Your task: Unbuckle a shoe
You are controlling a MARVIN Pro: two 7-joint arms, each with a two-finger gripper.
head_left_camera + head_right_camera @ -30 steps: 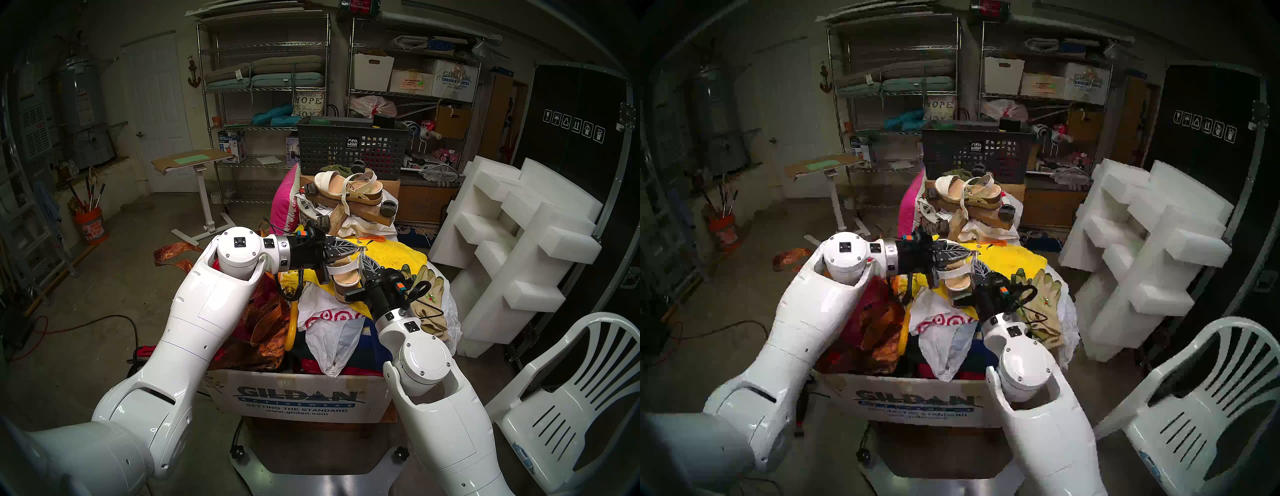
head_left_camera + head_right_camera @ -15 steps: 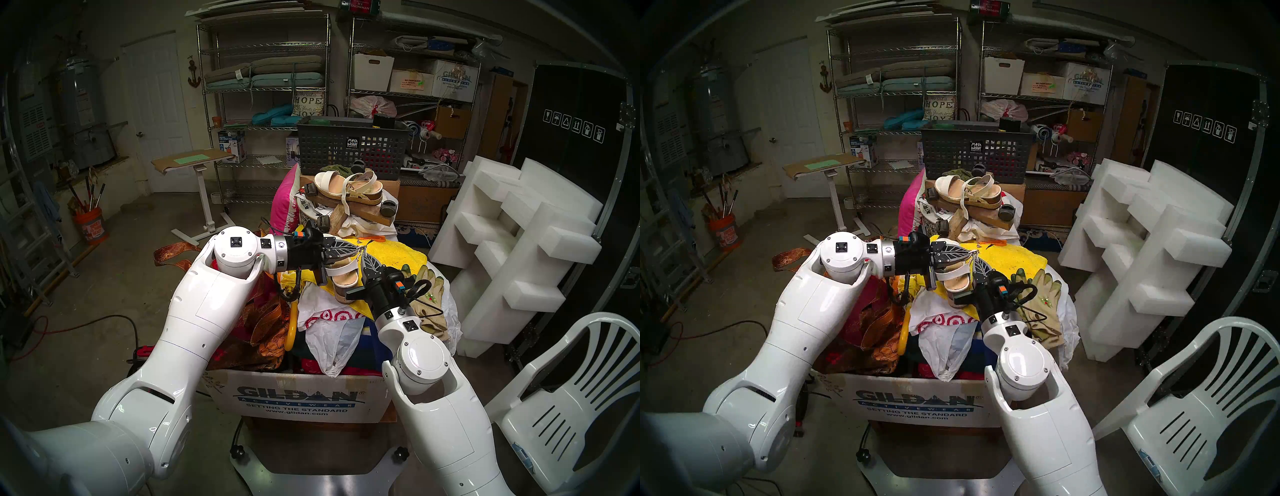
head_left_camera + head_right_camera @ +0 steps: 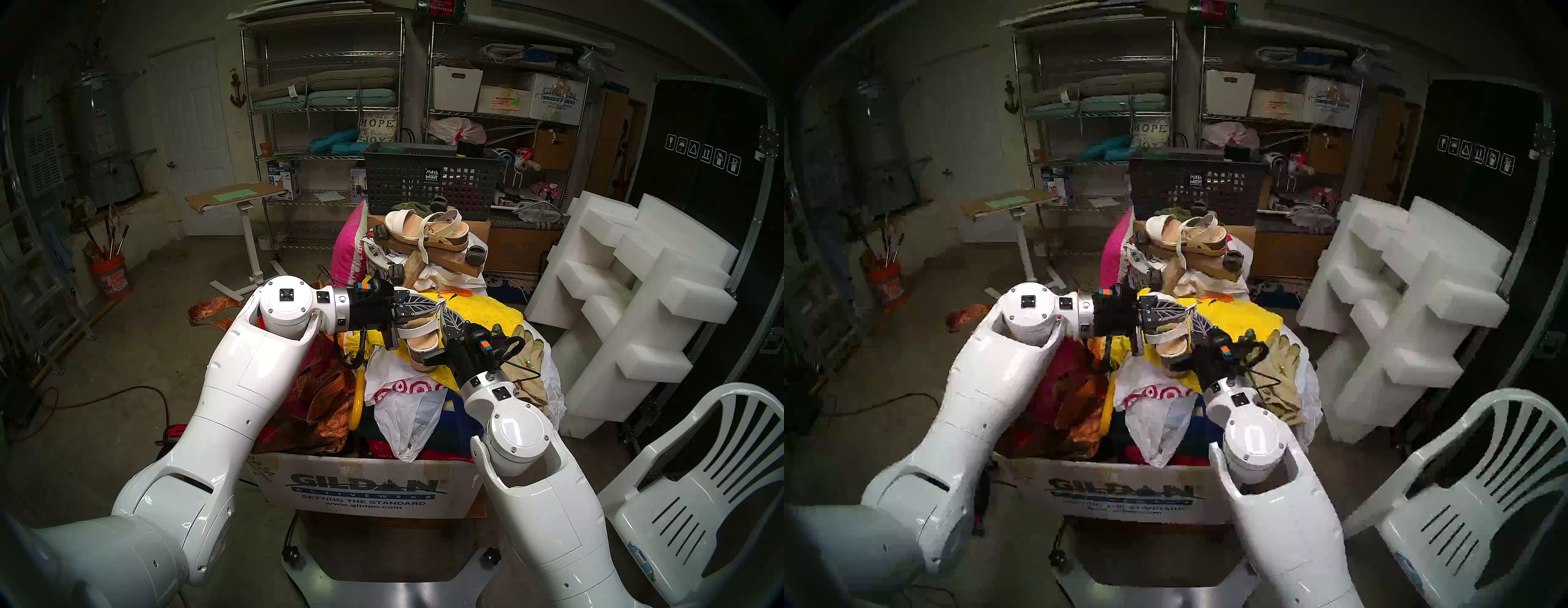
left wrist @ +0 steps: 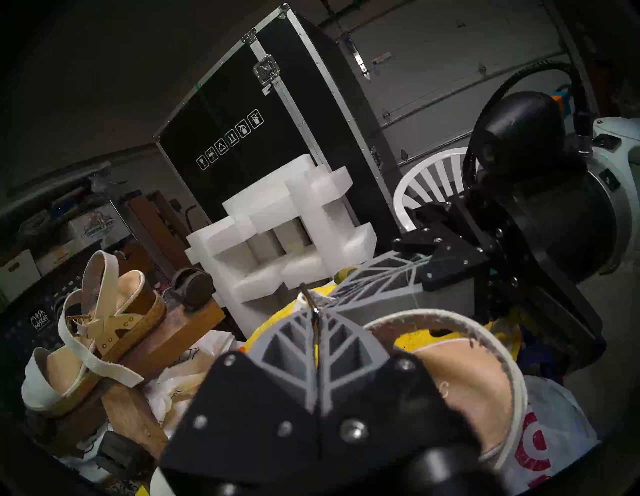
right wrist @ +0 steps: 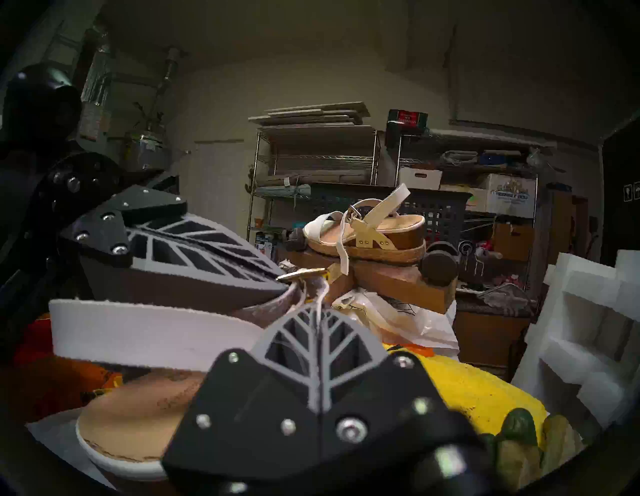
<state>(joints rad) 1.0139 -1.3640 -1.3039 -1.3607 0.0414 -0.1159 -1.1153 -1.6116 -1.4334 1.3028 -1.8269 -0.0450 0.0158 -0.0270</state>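
Wedge sandal (image 3: 418, 339) lay on the yellow towel (image 3: 488, 310) atop the heaped box, nearer the robot than the platform sandal (image 3: 428, 231). Within the last second the left gripper (image 4: 313, 320) had finished clamping onto the gold buckle (image 5: 300, 274), while the right gripper (image 5: 317, 308) stayed pinched on the thin strap just beside it. Both ends looked secured, so pulling apart seemed next.

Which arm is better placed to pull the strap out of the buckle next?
Likely the right gripper: it pinches the thin strap, while the left gripper clamps the buckle.
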